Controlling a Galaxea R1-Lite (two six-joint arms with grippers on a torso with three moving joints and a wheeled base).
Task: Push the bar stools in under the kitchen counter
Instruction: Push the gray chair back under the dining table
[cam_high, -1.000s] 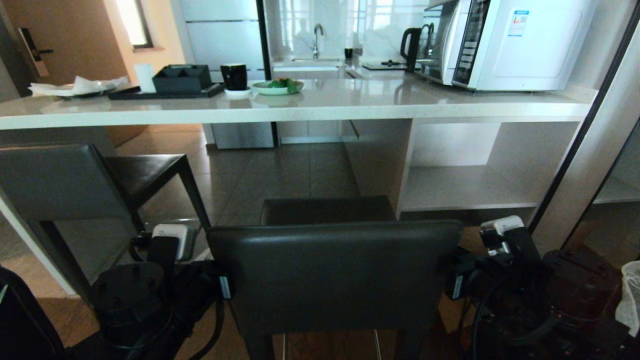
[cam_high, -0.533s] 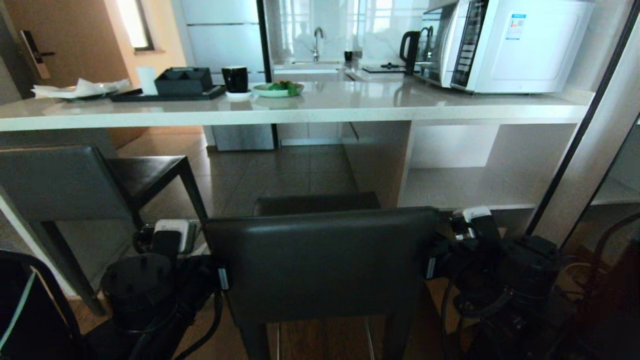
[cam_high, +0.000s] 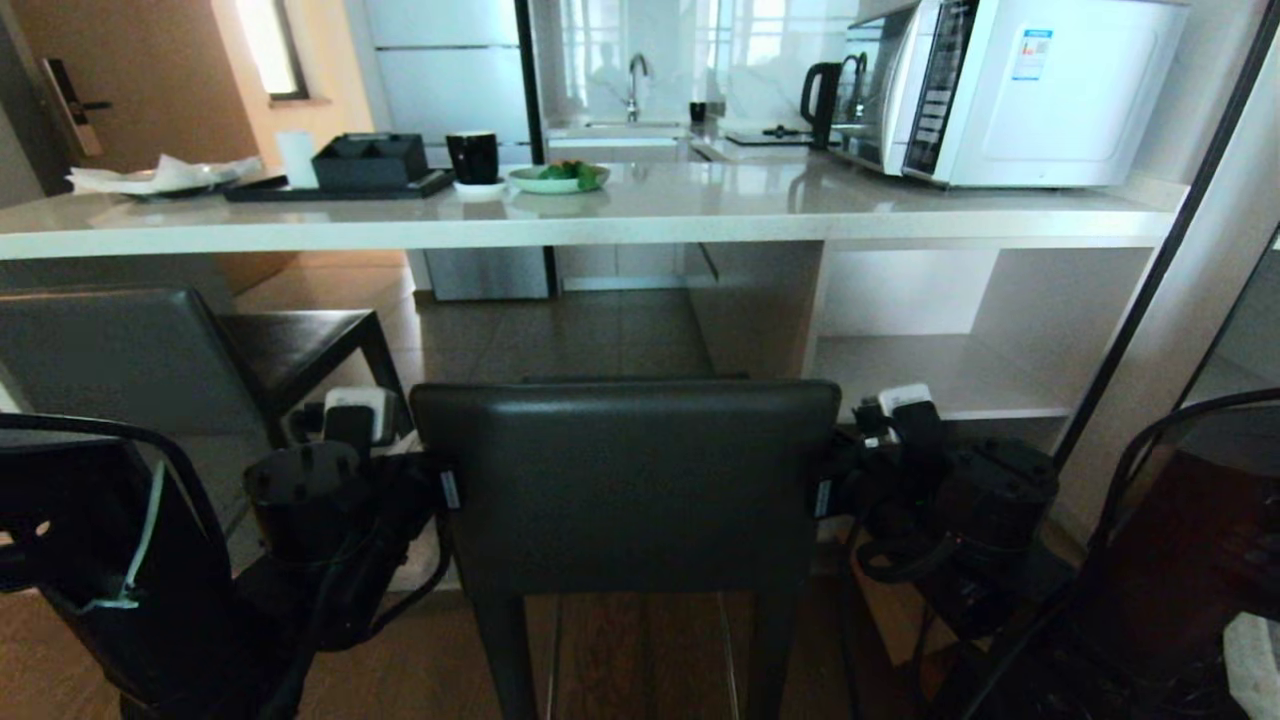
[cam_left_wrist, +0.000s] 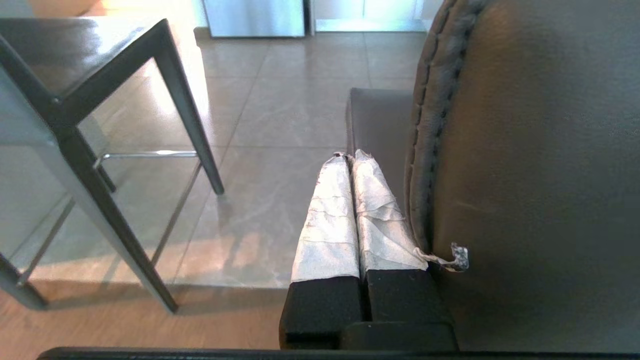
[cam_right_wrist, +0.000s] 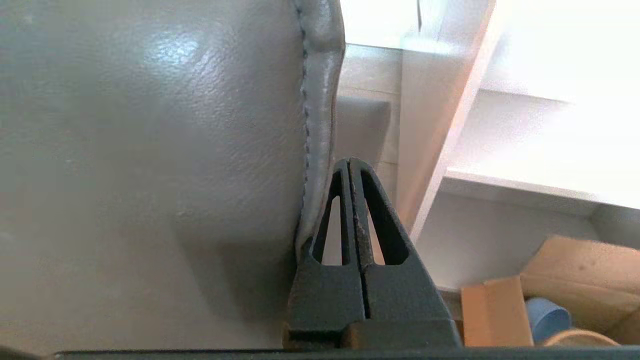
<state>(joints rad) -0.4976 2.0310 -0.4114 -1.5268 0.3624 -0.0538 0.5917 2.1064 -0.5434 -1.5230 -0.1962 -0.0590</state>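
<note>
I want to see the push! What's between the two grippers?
The stool's grey backrest: the left gripper and right gripper sit at its two side edges, seen in the wrist views.

My left arm reached forward low on my left, its fingers (cam_left_wrist: 350, 210) pressed flat together, tape-wrapped tips level and pointing ahead. My right arm mirrored it on my right, its fingers (cam_right_wrist: 352, 210) likewise closed tip to tip, holding nothing. Both wrists (cam_high: 350, 420) sat level, both arms stretched out parallel.
</note>
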